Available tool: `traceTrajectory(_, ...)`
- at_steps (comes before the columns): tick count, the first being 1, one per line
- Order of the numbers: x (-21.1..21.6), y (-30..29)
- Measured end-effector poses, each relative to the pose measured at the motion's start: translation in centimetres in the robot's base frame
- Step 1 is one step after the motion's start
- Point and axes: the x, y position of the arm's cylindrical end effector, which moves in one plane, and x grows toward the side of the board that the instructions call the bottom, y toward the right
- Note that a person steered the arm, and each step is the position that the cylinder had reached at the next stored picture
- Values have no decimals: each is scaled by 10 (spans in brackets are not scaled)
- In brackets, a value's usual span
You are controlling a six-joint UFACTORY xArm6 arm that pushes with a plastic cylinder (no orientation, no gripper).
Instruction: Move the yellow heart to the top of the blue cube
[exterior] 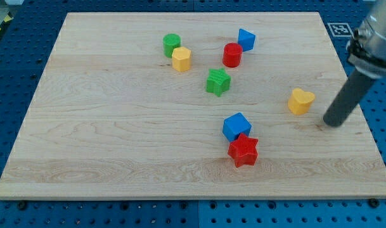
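One risk: no jaws here, only my tip [333, 123] just right of the yellow heart [301, 101], which an off-centre push could spin wide of the blue cube [236, 126].

yellow heart [301, 101]: just beside my tip [333, 123], on the view's left
blue cube [236, 126]: farther left (red star [243, 151] touching its lower side)

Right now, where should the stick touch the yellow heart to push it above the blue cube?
There is no gripper, so it must be pushed. My tip sits to the right of the yellow heart. The blue cube lies to the heart's left and slightly lower. Probably best to press the heart's right side and push leftward, keeping above the cube.
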Motion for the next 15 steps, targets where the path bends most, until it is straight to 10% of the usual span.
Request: traceTrajectory(15,-5,-69)
